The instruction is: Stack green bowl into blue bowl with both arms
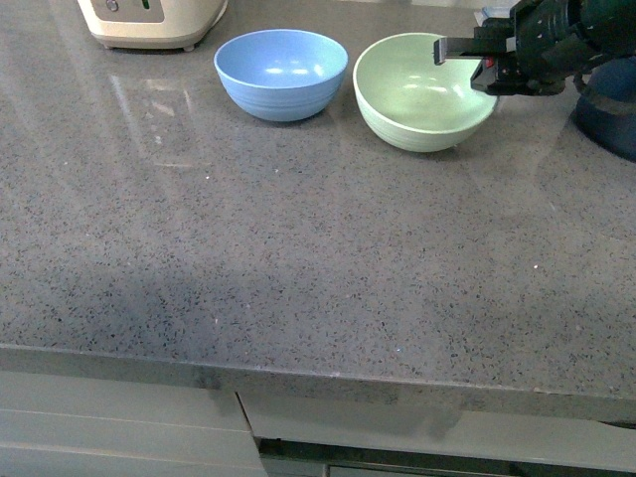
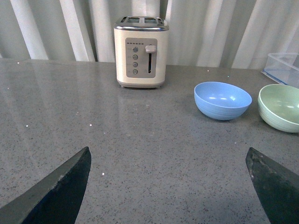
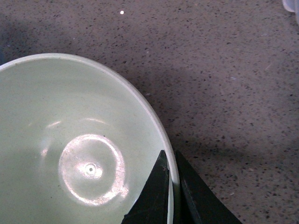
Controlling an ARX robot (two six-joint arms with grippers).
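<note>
The green bowl point(image 1: 422, 91) sits on the grey counter at the back, just right of the blue bowl point(image 1: 281, 73); the two stand apart. My right gripper point(image 1: 477, 55) is shut on the green bowl's right rim, one finger inside and one outside, as the right wrist view shows point(image 3: 171, 186) over the bowl point(image 3: 70, 149). My left gripper point(image 2: 168, 186) is open and empty, low over bare counter, well short of both bowls. That view shows the blue bowl point(image 2: 222, 100) and the green bowl point(image 2: 281, 107) side by side.
A cream toaster point(image 2: 140, 51) stands at the back left point(image 1: 149, 20). A dark navy pot point(image 1: 608, 109) sits at the far right, behind my right arm. A clear plastic box point(image 2: 284, 67) lies at the back right. The counter's front edge point(image 1: 318, 373) runs across below.
</note>
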